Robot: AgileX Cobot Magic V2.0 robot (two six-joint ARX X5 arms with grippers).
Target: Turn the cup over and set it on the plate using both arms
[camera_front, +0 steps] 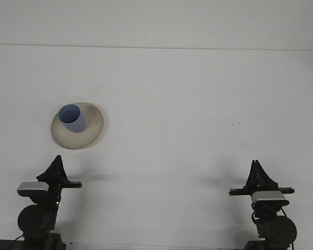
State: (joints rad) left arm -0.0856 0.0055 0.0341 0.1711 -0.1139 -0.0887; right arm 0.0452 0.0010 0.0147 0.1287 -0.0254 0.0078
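A blue cup (72,118) stands upright, mouth up, on a beige plate (94,127) at the white desk's (198,114) left. Both arms sit low and well apart from it; left gripper (57,161) and right gripper (257,167) fingers look closed, empty. The task appears finished; only parking the arms seems left

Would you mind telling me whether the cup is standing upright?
Upright: the cup stands on the plate, its open mouth facing up.

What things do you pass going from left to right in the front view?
Left gripper → plate with the blue cup standing on it → right gripper.
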